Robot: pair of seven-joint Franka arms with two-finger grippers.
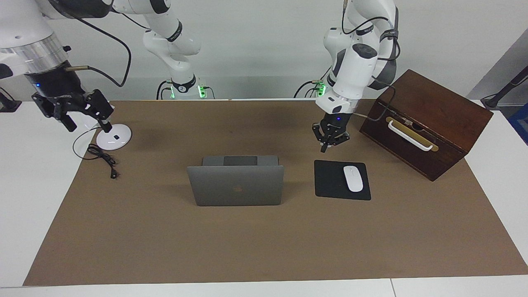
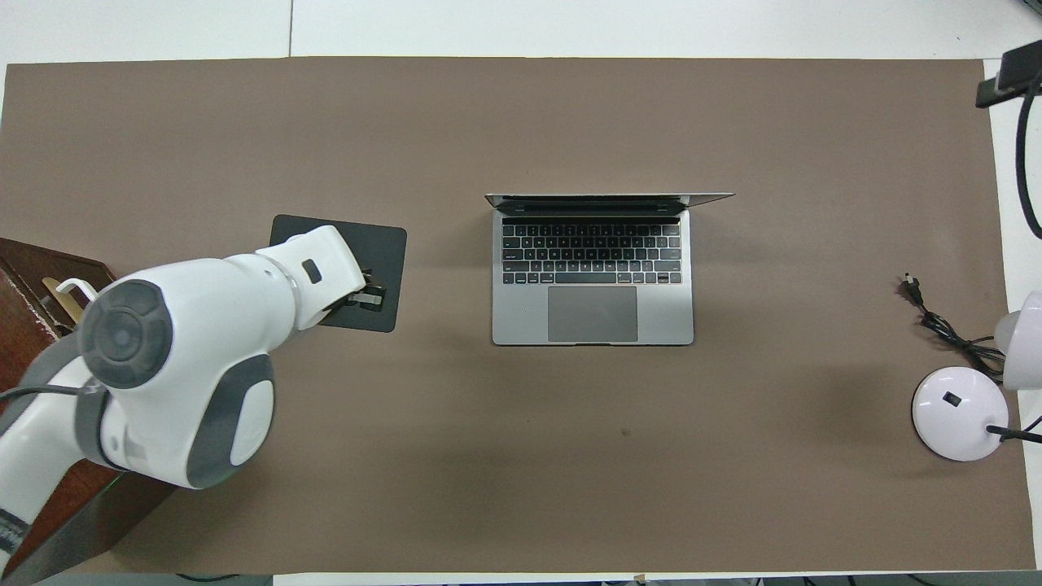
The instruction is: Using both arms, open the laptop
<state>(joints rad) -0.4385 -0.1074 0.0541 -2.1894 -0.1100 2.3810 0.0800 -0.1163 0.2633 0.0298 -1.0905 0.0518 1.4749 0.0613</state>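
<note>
Both grippers are being held in the air, clear of the laptop (image 1: pixel 236 181), whose lid is already standing upright over its keyboard. The left gripper (image 1: pixel 330 138) is being kept over the mat just at the robots' edge of the black mousepad (image 1: pixel 341 180), gripping nothing; its fingers are closed. The right gripper (image 1: pixel 78 108) is being held high well beyond the lamp base (image 1: pixel 114 136) from the robots' side, near the corner at the right arm's end, its fingers spread and empty.

The opening appears done, so the step in hand is judged to be withdrawal, best made upward and away from the lid.

The laptop is sitting at the middle of the brown mat (image 1: pixel 264 247), well apart from both grippers, between them along the table's length.
</note>
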